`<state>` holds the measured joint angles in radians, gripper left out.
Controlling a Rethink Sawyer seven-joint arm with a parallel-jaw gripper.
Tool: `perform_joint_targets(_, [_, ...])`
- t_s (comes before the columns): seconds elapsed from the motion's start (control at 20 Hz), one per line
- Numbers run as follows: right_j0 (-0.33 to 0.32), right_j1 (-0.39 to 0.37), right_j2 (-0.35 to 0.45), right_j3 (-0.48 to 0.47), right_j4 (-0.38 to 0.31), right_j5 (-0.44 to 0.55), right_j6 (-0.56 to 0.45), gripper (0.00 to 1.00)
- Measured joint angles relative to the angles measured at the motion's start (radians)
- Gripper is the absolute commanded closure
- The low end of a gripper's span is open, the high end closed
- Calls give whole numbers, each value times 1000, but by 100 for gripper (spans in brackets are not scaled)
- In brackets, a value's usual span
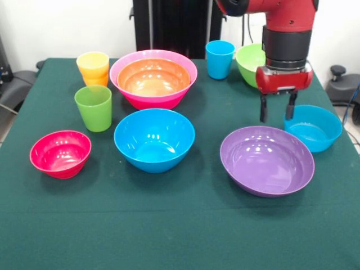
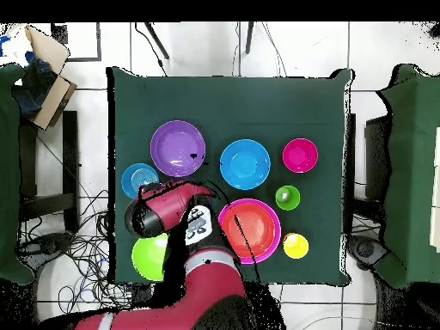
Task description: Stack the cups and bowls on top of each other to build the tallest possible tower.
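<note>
Green cloth covers the counter [image 1: 180, 236]. Pincer [image 1: 275, 109] hangs open and empty, just above the gap between the purple bowl [image 1: 267, 160] and the smaller light blue bowl [image 1: 313, 127]. Orange bowl [image 1: 153, 77] sits nested in the large pink bowl [image 1: 135, 95]; yellow cup [image 1: 93, 63] sits in an orange cup [image 1: 97, 80] beside it. Green cup [image 1: 94, 107], red-pink bowl [image 1: 60, 153] and blue bowl [image 1: 154, 139] stand separately. Blue cup [image 1: 219, 59] and light green bowl [image 1: 250, 63] stand behind the arm [image 1: 287, 34]
</note>
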<state>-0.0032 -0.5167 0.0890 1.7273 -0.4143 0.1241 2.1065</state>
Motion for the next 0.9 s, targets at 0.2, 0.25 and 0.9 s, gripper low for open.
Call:
perform_joint_targets(0.2, [33,18,-76,0,66,-4,98,0])
perform_joint_targets(0.25, [36,21,-91,0,74,-7,115,0])
perform_joint_targets(0.9, [35,47,-216,0,87,-25,150,0])
